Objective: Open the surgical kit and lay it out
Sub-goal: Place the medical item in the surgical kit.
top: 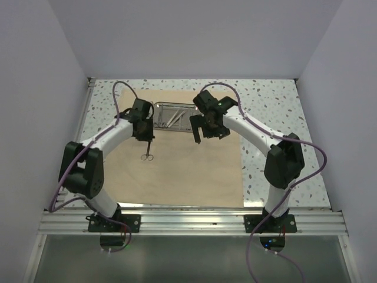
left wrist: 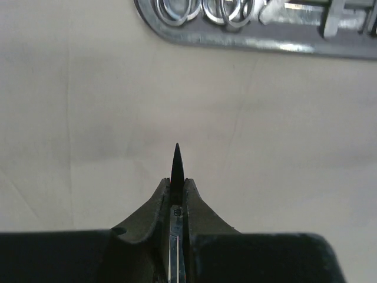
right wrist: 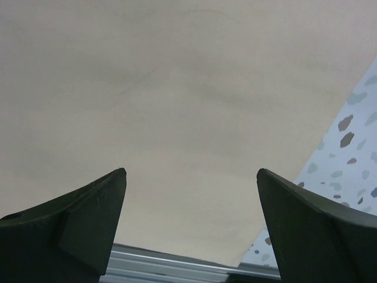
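One pair of scissors [top: 147, 154] clamped in the left gripper [left wrist: 177, 184] above the cloth wrap [top: 177, 177] — right gripper [right wrist: 191, 171] spread wide beside the tray [top: 158, 117], toward the counter's [top: 271, 100] far edge.

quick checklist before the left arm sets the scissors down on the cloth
1. Left gripper shut firmly on the scissors: ok
2. Cloth wrap spread flat under the arms: ok
3. Cloth ahead of the scissor tip bare of other tools: ok
4. Right gripper open, empty and apart from the left: ok
5. Steel tray clear of the drop spot: ok
6. Gap between the scissors and the cloth: cannot tell
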Robot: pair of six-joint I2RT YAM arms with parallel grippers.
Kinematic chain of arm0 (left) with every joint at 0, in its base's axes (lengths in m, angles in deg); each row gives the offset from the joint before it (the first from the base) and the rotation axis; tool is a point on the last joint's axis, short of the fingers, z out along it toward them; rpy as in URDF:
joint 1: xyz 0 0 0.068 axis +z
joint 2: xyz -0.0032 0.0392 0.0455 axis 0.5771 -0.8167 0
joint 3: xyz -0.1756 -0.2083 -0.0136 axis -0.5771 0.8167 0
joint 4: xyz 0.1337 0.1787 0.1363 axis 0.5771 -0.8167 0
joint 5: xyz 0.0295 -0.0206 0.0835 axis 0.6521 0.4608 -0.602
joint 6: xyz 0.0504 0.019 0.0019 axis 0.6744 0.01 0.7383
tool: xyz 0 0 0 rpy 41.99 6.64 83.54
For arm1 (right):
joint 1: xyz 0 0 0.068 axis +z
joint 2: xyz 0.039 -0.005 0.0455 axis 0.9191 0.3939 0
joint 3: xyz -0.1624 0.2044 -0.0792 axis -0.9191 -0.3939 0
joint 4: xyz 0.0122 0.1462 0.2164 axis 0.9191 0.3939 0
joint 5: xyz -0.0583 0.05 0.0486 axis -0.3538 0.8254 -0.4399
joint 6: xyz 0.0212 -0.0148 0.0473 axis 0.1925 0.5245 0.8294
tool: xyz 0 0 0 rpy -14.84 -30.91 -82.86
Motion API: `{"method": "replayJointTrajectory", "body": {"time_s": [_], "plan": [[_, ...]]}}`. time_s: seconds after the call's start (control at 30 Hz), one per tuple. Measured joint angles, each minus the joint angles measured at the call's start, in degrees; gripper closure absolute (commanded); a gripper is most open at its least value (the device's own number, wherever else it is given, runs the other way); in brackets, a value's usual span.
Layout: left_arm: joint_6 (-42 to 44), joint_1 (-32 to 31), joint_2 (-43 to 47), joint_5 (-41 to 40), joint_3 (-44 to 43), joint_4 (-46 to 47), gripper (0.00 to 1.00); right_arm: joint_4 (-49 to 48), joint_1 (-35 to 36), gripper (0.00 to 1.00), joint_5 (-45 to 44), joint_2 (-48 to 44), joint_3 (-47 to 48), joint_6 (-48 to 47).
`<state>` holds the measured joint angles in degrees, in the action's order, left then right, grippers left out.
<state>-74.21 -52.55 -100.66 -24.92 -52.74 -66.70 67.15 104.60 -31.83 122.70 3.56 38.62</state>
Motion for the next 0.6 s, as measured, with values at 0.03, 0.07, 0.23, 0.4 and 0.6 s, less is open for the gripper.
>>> {"method": "replayJointTrajectory", "body": {"time_s": [0.03,0.07,0.23,0.4,0.6], "plan": [[-0.6,-0.6,3.2,0.2,2.9,-0.2,1.00,0.0,0.0,0.04,0.1,0.9,1.8,-0.4],[-1.1,-1.2,6.1,0.4,5.4,-0.3,1.00,0.0,-0.1,0.04,0.3,2.1,3.8,-0.7],[-3.6,-3.2,16.3,0.8,15.3,0.0,0.93,0.0,-0.4,0.02,1.3,7.8,11.7,-2.4],[-4.9,-3.4,20.5,0.7,19.8,-2.8,0.22,0.3,-0.8,0.01,1.7,9.3,13.0,-2.8],[-4.8,-3.4,19.7,-0.2,13.1,-4.0,0.30,-0.2,-2.6,0.02,3.0,9.3,12.8,-2.2]]}}
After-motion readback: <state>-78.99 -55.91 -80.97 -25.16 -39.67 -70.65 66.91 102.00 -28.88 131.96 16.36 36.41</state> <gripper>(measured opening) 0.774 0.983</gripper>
